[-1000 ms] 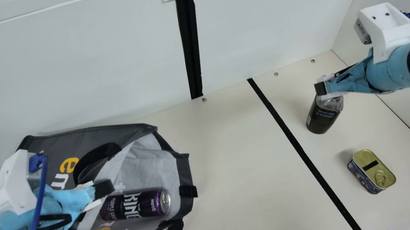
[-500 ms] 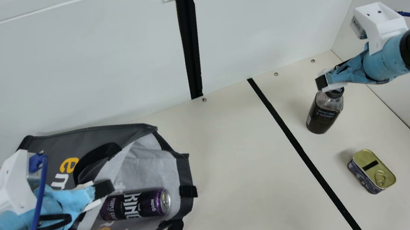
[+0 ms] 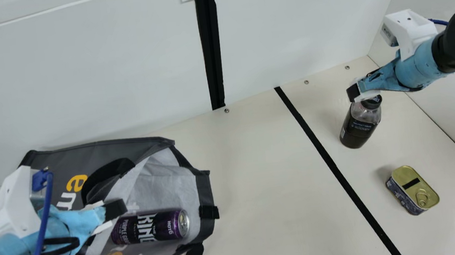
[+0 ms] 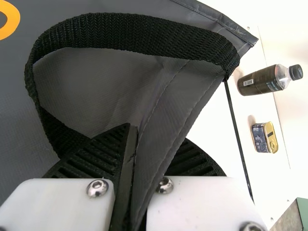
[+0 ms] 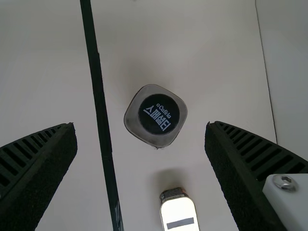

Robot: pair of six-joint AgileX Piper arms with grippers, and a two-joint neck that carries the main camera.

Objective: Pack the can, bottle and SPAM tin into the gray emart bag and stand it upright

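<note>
On a clock face laid over the main view, the one can (image 3: 150, 227) lies on its side in the mouth of the one gray bag (image 3: 45, 167), its top end toward 3 o'clock. The bag also lies on its side, its mouth facing about 3 o'clock. One bottle (image 3: 358, 128), dark with a black cap, stands upright on the table (image 3: 268, 191), well apart from the bag, between 2 and 3 o'clock from it. One tin (image 3: 413, 188), with a gold lid and a ring pull, sits near the bottle, between 4 and 5 o'clock from it.

Of the two grippers, the left gripper (image 3: 113, 210) is at the bag, toward 10 o'clock from the can; in the left wrist view it is closed on a fold of the bag's fabric, beside one black handle (image 4: 130, 33). The right gripper (image 3: 360, 92) is by the bottle's cap, at 12 o'clock from the bottle. The right wrist view shows its two fingers spread wide, apart from the bottle, whose cap appears between them.

One black strip (image 3: 333, 167) crosses the table between bag and bottle, running from 11 toward 5 o'clock. Three screws (image 3: 306, 82) dot the table's far edge.
</note>
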